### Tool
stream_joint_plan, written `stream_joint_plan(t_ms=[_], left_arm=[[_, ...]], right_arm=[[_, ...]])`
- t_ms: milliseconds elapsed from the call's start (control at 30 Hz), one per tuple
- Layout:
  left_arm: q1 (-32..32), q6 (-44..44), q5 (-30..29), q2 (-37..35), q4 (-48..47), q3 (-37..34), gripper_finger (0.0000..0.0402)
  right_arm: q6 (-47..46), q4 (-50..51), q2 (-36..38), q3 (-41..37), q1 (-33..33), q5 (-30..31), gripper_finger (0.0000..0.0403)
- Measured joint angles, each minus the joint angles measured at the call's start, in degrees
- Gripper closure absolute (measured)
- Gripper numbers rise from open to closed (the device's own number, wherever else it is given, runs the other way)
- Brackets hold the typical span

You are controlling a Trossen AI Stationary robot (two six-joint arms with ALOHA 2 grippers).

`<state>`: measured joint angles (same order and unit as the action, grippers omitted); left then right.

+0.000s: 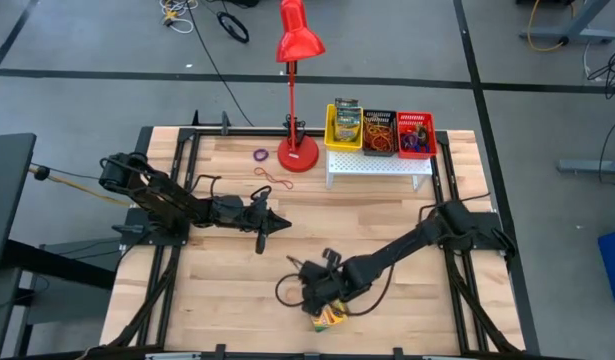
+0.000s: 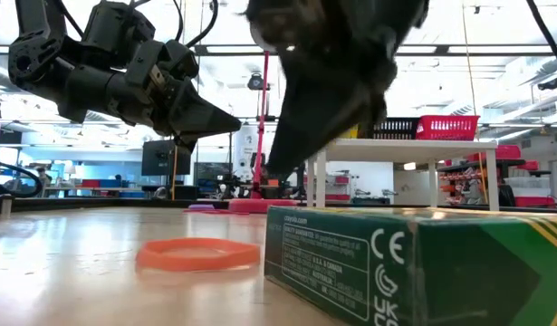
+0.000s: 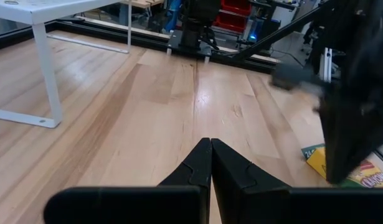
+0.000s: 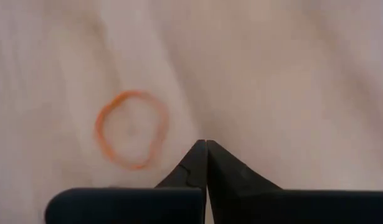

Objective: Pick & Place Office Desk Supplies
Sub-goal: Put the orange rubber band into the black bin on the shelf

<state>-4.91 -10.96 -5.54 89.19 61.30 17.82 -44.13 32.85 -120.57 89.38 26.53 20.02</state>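
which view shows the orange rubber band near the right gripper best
The right wrist view: the orange rubber band lies as a whole open loop on bare wood beside the shut right gripper. The low view shows it edge-on; the other two views don't show it.

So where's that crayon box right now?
From above, the crayon box lies at the table's near edge, right under the right arm's shut fingers.
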Motion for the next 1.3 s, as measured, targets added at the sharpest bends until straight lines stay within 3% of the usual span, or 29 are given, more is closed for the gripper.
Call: stream_joint_plan(t_ms=[100, 200, 367, 500, 733, 867, 1100, 1300], left_arm=[[0.02, 0.00, -0.02, 0.00, 0.09, 0.00, 0.0390], [0.00, 0.00, -0.01, 0.00, 0.17, 0.00, 0.0390], [0.01, 0.00, 0.00, 0.00, 0.15, 0.00, 0.0390], [0.02, -0.02, 0.00, 0.00, 0.11, 0.00, 0.0390], [0.01, 0.00, -0.01, 0.00, 0.04, -0.02, 0.0390], [0.01, -0.01, 0.00, 0.00, 0.11, -0.02, 0.0390], [0.01, 0.00, 0.00, 0.00, 0.15, -0.02, 0.0390], [0.02, 0.00, 0.00, 0.00, 0.17, -0.02, 0.0390]], right_arm=[[-0.38, 1.38, 2.78, 0.00, -0.61, 2.48, 0.0399], [-0.65, -2.58, 3.47, 0.09, -0.53, -1.72, 0.0393], [-1.47, -10.12, -0.92, 0.02, 0.32, -7.75, 0.0328], [-1.73, -12.12, -4.38, 0.02, 0.02, -8.74, 0.0289], [-2.58, -12.16, -7.13, 0.00, -0.58, -8.02, 0.0283], [-2.48, -11.69, -7.19, 0.02, -0.54, -7.86, 0.0297], [0.01, -10.91, -7.23, 0.02, -0.25, -8.02, 0.0388], [1.01, -5.61, -6.11, 0.06, 0.09, -5.64, 0.0396]])
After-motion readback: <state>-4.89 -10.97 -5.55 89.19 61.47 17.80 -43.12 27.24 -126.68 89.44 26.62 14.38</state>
